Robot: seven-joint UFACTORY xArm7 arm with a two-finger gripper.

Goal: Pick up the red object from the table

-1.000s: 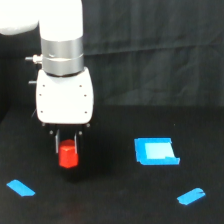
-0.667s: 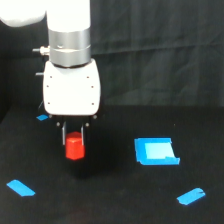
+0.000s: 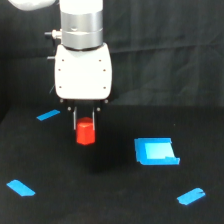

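Note:
The red object (image 3: 85, 132), a small red-orange block, hangs between the two dark fingers of my gripper (image 3: 84, 126), which is shut on its upper part. It is lifted off the black table (image 3: 110, 200), with a gap showing under it. The white gripper body and grey wrist rise above it at the upper middle of the exterior view.
A flat blue square piece (image 3: 156, 151) lies on the exterior view's right of the block. Short blue tape strips lie at the far left (image 3: 48, 115), near left (image 3: 21, 188) and near right (image 3: 191, 196). A black cloth backdrop (image 3: 165, 50) hangs behind.
The gripper has risen and shifted toward the exterior view's right with the red block in it; the block has left the table. A blue strip behind the arm now shows.

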